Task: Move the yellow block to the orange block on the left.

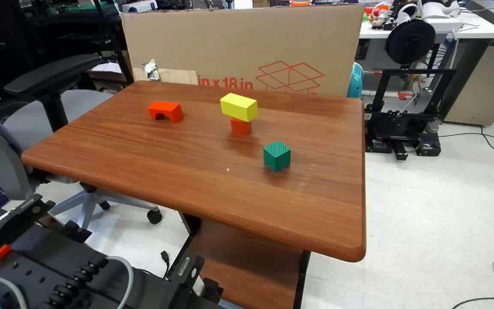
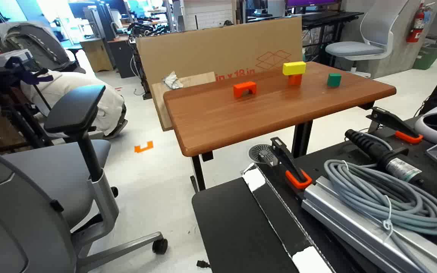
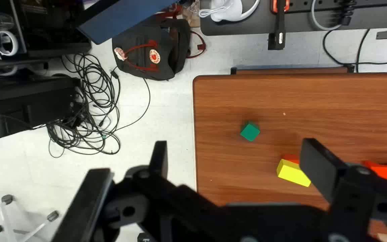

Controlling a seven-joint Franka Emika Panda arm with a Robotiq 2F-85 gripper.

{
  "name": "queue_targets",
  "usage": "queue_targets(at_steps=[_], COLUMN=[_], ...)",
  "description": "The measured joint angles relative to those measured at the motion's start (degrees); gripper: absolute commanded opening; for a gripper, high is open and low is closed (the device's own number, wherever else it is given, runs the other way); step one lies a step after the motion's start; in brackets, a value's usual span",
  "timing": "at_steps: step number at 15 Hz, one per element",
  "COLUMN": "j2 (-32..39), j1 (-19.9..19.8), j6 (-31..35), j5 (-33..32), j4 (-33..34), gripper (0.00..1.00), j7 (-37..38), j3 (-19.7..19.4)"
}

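Note:
The yellow block [image 1: 239, 107] lies flat on top of an upright orange-red cube [image 1: 241, 126], overhanging it; the pair also shows in an exterior view as yellow block [image 2: 294, 68] above cube [image 2: 295, 80]. The orange block [image 1: 166, 108], a low arch, stands apart on the table, to the left of that stack in both exterior views [image 2: 244, 86]. In the wrist view my gripper [image 3: 235, 146] is open and empty, high above the table. Its right finger partly covers the yellow block [image 3: 292, 173] and the cube [image 3: 291, 158]. The orange block [image 3: 385, 171] is partly hidden behind that finger's linkage. The gripper is outside both exterior views.
A green cube [image 1: 277, 156] stands on the wooden table [image 1: 178, 159] near the stack. A cardboard sheet [image 1: 230, 43] stands upright behind the table's far edge. An office chair [image 1: 75, 103] stands by the table's left side.

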Motion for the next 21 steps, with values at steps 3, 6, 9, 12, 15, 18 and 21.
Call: queue_targets(at_steps=[3, 6, 9, 12, 15, 18, 21], j2=[0.0, 0.0, 0.0, 1.3, 5.7, 13.2, 22.4], j1=[0.0, 0.0, 0.1, 1.1, 3.1, 4.2, 5.0], j6=[0.0, 0.0, 0.0, 0.6, 6.0, 11.4, 14.0], j5=[0.0, 0.0, 0.0, 0.1, 0.9, 3.8, 7.5], j4=[0.0, 0.0, 0.0, 0.2, 1.2, 4.0, 8.4], gripper=[1.00, 1.00, 1.00, 1.00, 1.00, 1.00, 1.00], j7=[0.0, 0.0, 0.0, 0.7, 2.9, 5.4, 6.9], j3=[0.0, 0.0, 0.0, 0.7, 1.5, 2.1, 2.5])
